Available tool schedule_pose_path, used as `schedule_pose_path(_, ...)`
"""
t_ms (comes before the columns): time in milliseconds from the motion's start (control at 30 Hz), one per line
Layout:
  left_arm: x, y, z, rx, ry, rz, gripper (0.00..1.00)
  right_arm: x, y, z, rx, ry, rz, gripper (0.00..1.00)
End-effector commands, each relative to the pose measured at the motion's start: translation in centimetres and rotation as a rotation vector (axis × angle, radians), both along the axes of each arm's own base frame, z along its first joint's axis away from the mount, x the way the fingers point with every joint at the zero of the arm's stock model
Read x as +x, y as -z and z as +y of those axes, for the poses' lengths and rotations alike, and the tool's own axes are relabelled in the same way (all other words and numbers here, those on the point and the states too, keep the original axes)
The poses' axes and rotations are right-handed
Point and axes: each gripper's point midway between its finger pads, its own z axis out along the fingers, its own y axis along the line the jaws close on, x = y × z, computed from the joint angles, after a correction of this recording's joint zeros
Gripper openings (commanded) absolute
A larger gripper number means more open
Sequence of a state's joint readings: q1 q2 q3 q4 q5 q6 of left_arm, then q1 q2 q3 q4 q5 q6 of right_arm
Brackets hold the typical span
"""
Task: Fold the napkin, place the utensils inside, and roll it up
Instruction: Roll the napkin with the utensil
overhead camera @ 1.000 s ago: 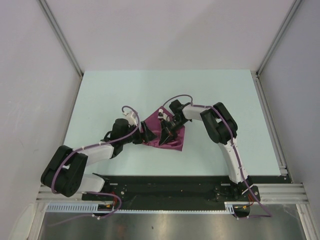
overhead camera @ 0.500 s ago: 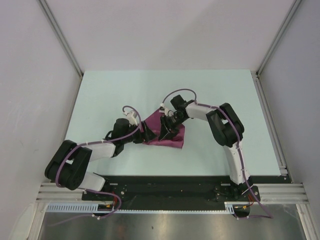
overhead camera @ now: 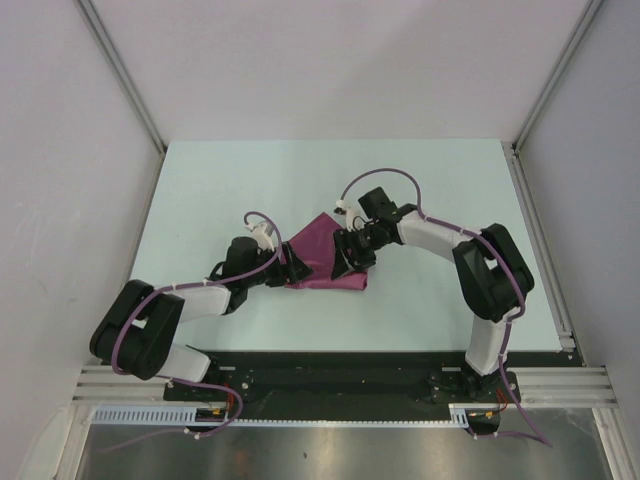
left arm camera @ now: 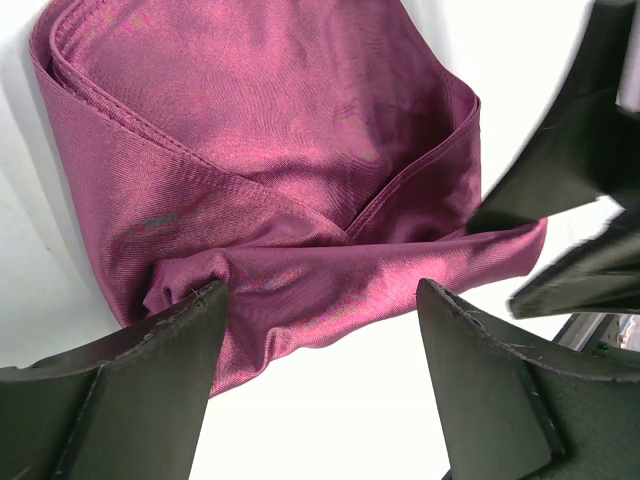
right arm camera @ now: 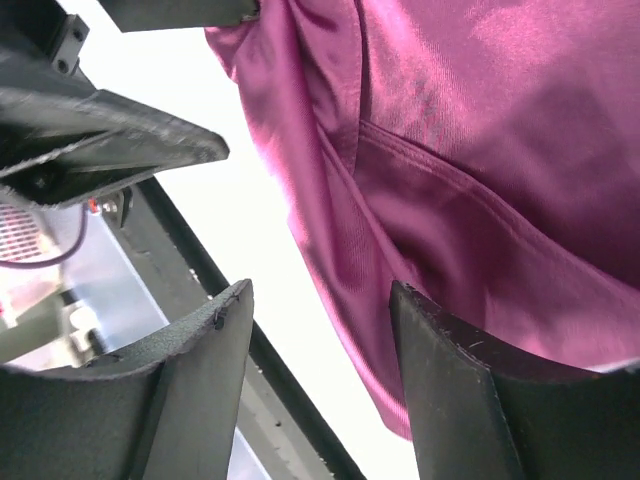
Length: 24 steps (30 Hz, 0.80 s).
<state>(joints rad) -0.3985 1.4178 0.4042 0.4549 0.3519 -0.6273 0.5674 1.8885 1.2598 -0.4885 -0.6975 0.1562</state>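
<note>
I see the napkin [overhead camera: 320, 250] lying folded and bunched mid-table [overhead camera: 430, 190], between my two grippers. The left gripper [overhead camera: 292, 272] is spread wide at its left edge. The right gripper [overhead camera: 346, 266] is spread over its right side, pinching nothing.

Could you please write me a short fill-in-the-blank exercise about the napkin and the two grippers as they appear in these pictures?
1. The napkin on the table is ___ in colour.
2. Its layers overlap, so it lies ___ rather than spread out in one layer.
3. The left gripper has its jaws ___.
4. The right gripper, with its jaws apart, holds ___.
Missing words: purple; folded; open; nothing.
</note>
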Motion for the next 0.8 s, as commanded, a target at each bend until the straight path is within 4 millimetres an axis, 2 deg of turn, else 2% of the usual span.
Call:
schedule_pose_path(0,-1.2,2.8,2.0,0.093,-0.033,0.068,0.83,0.8,-1.4,-0.5,-0.015,0.000,-0.140,0.59)
schedule_pose_path(133,-1.2,2.6,2.2,0.097,-0.035,0.065,0.83,0.2,0.1,-0.9,-0.065,-0.001,-0.116,0.51)
schedule_pose_path(267,-1.3,2.6,2.1,0.096,-0.029,0.065,0.83,-0.2,1.8,-1.5,-0.105,0.004,-0.091,0.49)
schedule_pose_path(400,-1.3,2.3,2.1,0.094,-0.029,0.061,0.83,-0.7,2.7,-1.9,-0.126,0.004,-0.057,0.31)
schedule_pose_path(533,-1.2,1.9,2.0,0.090,-0.027,0.052,0.83,-1.8,4.2,-2.1,-0.136,-0.011,0.011,0.26)
schedule_pose_path(567,-1.2,1.9,2.0,0.089,-0.027,0.052,0.83,-1.9,4.5,-2.3,-0.145,-0.006,0.022,0.19)
schedule_pose_path(667,-1.1,1.5,2.0,0.085,-0.024,0.041,0.83,-2.2,5.6,-2.7,-0.169,0.003,0.058,0.10)
schedule_pose_path(767,-1.1,1.3,2.0,0.089,-0.023,0.030,0.84,-2.1,6.3,-3.0,-0.176,0.013,0.084,0.08)
